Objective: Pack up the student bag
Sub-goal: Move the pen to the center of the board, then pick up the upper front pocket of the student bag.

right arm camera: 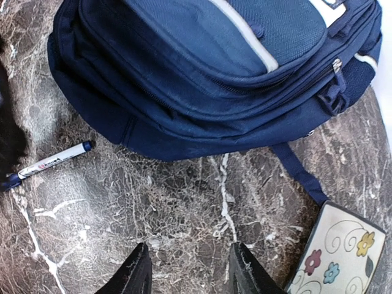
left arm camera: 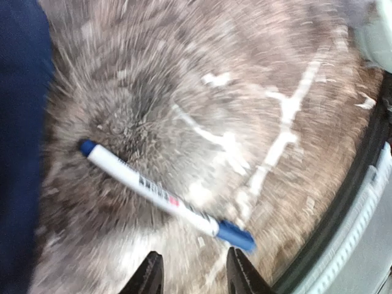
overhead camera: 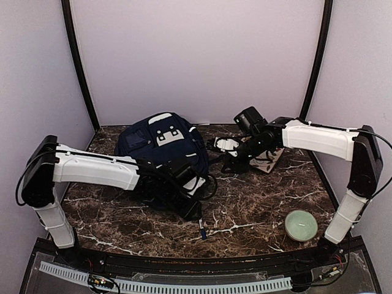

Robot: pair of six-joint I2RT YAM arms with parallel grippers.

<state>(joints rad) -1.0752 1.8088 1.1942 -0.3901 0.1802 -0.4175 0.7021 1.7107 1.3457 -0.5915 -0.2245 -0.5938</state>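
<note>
The navy-blue student bag lies at the back left of the marble table; it also fills the top of the right wrist view. A white marker with blue caps lies on the table in front of the bag, and shows in the left wrist view and the right wrist view. My left gripper is open just above the marker, holding nothing. My right gripper is open and empty over bare marble right of the bag.
A pale green bowl sits at the front right. A flower-patterned flat item lies under the right arm, beside a bag strap. The table's front edge is close to the marker.
</note>
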